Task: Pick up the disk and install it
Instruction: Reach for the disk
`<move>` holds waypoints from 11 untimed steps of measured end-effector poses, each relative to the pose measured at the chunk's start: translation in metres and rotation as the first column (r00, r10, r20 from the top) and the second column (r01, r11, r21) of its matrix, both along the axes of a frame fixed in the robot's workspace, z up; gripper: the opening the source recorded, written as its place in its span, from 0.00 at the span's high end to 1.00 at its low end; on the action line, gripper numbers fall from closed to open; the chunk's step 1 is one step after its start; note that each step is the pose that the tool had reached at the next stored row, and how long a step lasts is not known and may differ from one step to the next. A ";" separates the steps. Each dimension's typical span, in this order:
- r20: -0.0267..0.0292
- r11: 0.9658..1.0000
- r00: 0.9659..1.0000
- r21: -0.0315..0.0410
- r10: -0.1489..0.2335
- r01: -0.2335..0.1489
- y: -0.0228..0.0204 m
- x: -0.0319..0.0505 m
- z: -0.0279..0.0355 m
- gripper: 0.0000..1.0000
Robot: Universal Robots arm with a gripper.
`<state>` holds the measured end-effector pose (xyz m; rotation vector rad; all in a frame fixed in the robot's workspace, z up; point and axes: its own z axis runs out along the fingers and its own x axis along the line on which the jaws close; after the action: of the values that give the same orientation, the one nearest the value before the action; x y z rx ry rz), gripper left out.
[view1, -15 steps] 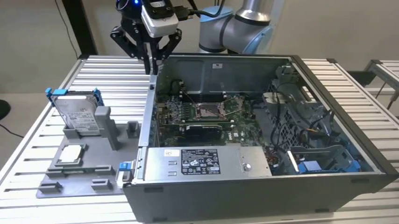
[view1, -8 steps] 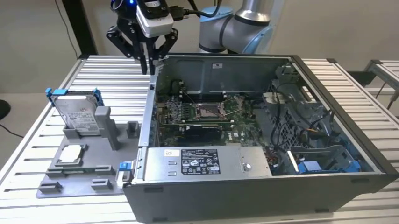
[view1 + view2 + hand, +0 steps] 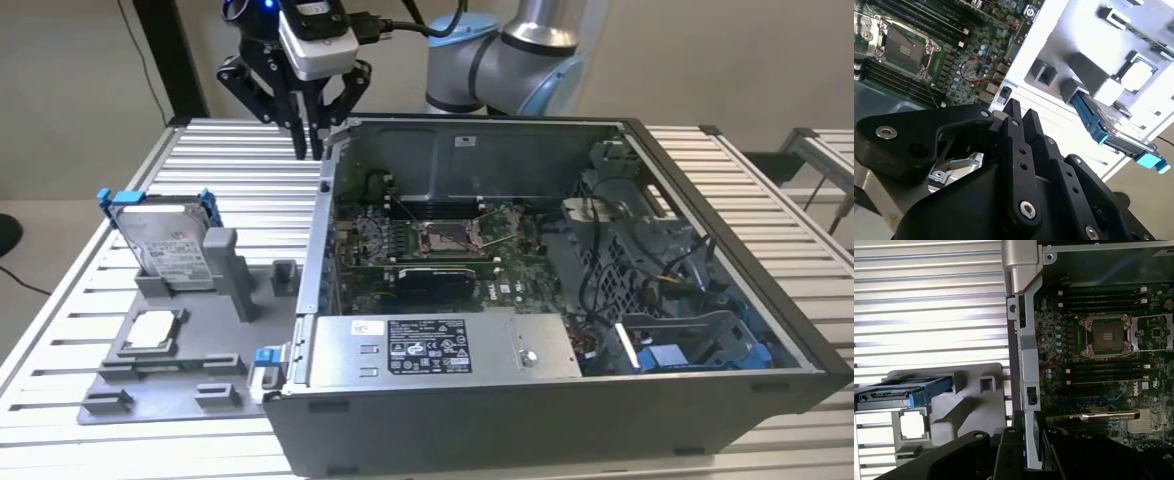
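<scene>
You have a slatted metal surface (image 3: 54, 300) carrying everything, and the biggest thing on it is the open computer case (image 3: 534, 400), lying on its side with its inside facing up. The arm (image 3: 514, 60) rises behind the case's far wall. Inside the case, the green circuit board (image 3: 441, 240) lies flat on the bottom with its bare square socket near the middle; you can see it in both wrist views too (image 3: 904, 50) (image 3: 1104, 340). Just beside the case, toward the exterior view's left, a grey holder (image 3: 174, 370) rests on the surface. The disk (image 3: 167, 245) stands upright on its edge in a slot at the holder's far end, label side toward the camera and blue rails along its edges. In the first wrist view you see it edge-on (image 3: 894, 392) in that same slot. Your hand (image 3: 310, 150) hangs above the case's far corner on the exterior view's left, pointing down and well apart from the disk. It is clenched, and the second wrist view shows its fingers (image 3: 1013, 115) lying side by side with nothing between them. A small square silver chip (image 3: 154, 328) lies flat in a recess of the holder, nearer the camera than the disk.
</scene>
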<state>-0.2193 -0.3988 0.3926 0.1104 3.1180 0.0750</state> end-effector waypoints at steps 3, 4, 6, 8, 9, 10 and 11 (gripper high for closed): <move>0.000 1.000 1.000 0.000 0.000 0.000 0.0000 -0.0025 0.0000 0.00; 0.000 1.000 1.000 0.000 0.000 0.000 0.0000 -0.0032 0.0000 0.00; 0.000 1.000 1.000 0.000 0.000 0.000 0.0000 -0.0049 0.0000 0.00; 0.000 1.000 1.000 0.000 0.000 0.000 0.0000 -0.0073 0.0000 0.00; 0.000 1.000 1.000 0.000 0.000 0.000 0.0000 -0.0087 0.0000 0.00; 0.000 1.000 1.000 0.000 0.000 0.000 0.0000 -0.0102 -0.0001 0.00; 0.000 1.000 1.000 0.000 0.000 0.000 0.0000 -0.0118 -0.0001 0.00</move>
<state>-0.2311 -0.3988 0.3925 0.1103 3.1180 0.0750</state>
